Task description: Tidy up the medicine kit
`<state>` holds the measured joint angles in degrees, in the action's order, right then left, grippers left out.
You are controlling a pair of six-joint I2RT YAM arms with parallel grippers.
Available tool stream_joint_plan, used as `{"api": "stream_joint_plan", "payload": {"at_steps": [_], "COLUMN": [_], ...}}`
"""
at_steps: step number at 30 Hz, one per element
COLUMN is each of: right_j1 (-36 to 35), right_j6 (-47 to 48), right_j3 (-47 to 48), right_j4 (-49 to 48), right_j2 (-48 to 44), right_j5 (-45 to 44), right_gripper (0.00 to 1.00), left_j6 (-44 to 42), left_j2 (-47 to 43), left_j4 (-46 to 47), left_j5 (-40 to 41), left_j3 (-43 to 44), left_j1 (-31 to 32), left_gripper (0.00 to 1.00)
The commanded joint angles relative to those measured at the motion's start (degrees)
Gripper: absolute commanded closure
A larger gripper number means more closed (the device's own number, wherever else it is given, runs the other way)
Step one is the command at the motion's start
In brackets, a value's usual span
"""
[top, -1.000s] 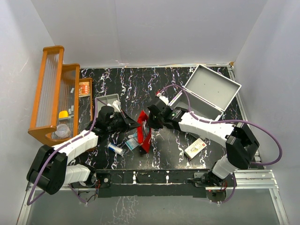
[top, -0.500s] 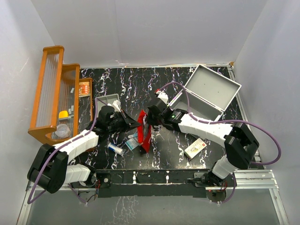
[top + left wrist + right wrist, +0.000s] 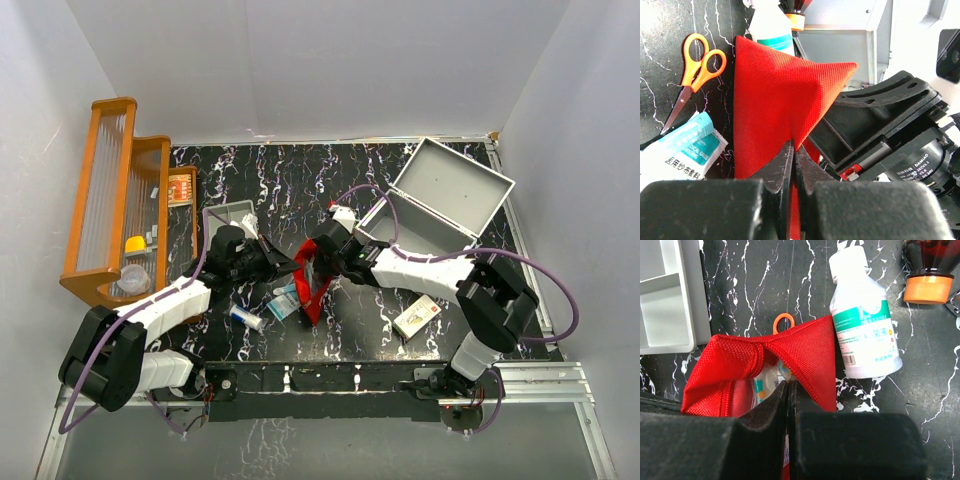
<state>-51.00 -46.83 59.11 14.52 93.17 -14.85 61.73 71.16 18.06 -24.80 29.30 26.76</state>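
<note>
The medicine kit [image 3: 440, 205], a light-grey metal case, stands with its lid up at the back right; its inside shows in the left wrist view [image 3: 835, 50]. A red pouch [image 3: 312, 285] is held up between both arms mid-table. My left gripper [image 3: 290, 268] is shut on a pinched fold of the pouch [image 3: 780, 95], with red fabric between the jaws [image 3: 794, 150]. From the other side, my right gripper [image 3: 320, 266] reaches into the pouch's mouth [image 3: 805, 355], jaws [image 3: 788, 387] nearly together at the packets. Through the pouch's gaping mouth, packets show inside.
A white bottle [image 3: 865, 325] and a brown bottle with orange cap [image 3: 927, 275] lie beyond the pouch. Orange scissors [image 3: 695, 70], a teal sachet [image 3: 685, 155], a small tube [image 3: 246, 317] and a white box [image 3: 417, 316] lie around. A small grey tray [image 3: 232, 215] and a wooden rack [image 3: 115, 200] stand at left.
My right arm has drawn in toward the left, its gripper sliding down into the pouch. The left arm has barely moved.
</note>
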Motion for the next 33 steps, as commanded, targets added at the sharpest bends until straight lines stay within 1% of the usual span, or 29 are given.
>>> {"api": "stream_joint_plan", "payload": {"at_steps": [1, 3, 6, 10, 12, 16, 20, 23, 29, 33], "right_j1": [-0.36, -0.40, -0.41, -0.40, -0.39, -0.32, -0.32, -0.24, -0.16, -0.20], "right_j6": [0.00, 0.22, 0.13, -0.60, -0.68, -0.37, -0.67, -0.88, -1.60, -3.09], "right_j3": [1.07, 1.67, 2.78, 3.80, 3.71, 2.37, 0.95, -0.23, -0.10, -0.75], "right_j4": [-3.36, -2.96, -1.20, 2.92, 4.34, 5.05, 6.85, 7.75, 9.11, 8.45], "right_j2": [0.65, 0.43, -1.03, -5.28, -7.98, -13.51, -17.42, -19.23, -22.18, -25.29], "right_j5": [-1.82, -1.77, -1.52, -1.69, -1.23, -0.51, -3.18, -4.57, -3.98, -6.22], "right_gripper": [0.98, 0.92, 0.81, 0.68, 0.63, 0.61, 0.61, 0.59, 0.58, 0.58], "left_j6": [-0.29, -0.33, -0.71, -0.98, -1.01, -1.12, -1.51, -2.24, -3.84, -5.10], "left_j2": [0.22, 0.22, 0.15, 0.26, 0.30, 0.47, 0.46, -0.03, -2.30, -4.49], "left_j4": [1.40, 1.16, 0.61, 0.24, 0.14, 0.29, 0.09, -1.12, -8.38, -14.74], "left_j5": [-1.13, -1.11, -1.11, -1.16, -1.31, -2.27, -3.83, -5.21, -6.53, -4.15], "left_j3": [2.07, 2.31, 2.65, 2.97, 3.20, 3.80, 5.15, 7.12, 12.83, 17.18], "left_j1": [0.13, 0.09, 0.06, 0.13, 0.13, 0.13, 0.09, 0.13, -0.24, -1.56], "left_gripper": [1.00, 1.00, 1.00, 1.00, 1.00, 1.00, 1.00, 1.00, 1.00, 1.00]}}
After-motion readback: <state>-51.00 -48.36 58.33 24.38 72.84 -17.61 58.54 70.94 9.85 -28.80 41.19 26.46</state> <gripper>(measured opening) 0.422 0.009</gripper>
